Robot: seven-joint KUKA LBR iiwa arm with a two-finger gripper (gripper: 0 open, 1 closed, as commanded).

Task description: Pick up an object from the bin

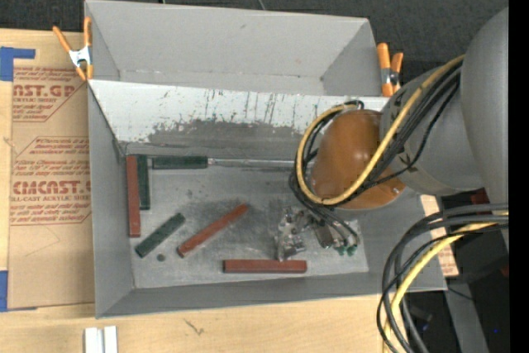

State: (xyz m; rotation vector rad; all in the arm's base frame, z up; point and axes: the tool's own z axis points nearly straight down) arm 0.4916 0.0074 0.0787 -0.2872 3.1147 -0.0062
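Observation:
My gripper (290,235) hangs low over the right part of the bin floor, under the arm's orange cover. Just below it, a dark red flat stick (264,265) lies lengthwise near the bin's front wall, close to the gripper tip; whether they touch I cannot tell. To its left, a second red stick (212,229) lies diagonally on the floor, apart from the gripper. Nothing shows held in the gripper.
A dark green stick (159,235) lies diagonally at the front left. A red stick (133,196) and a green one (144,182) run along the left wall, and another green stick (178,163) lies along the back wall. The arm and cables cover the bin's right side.

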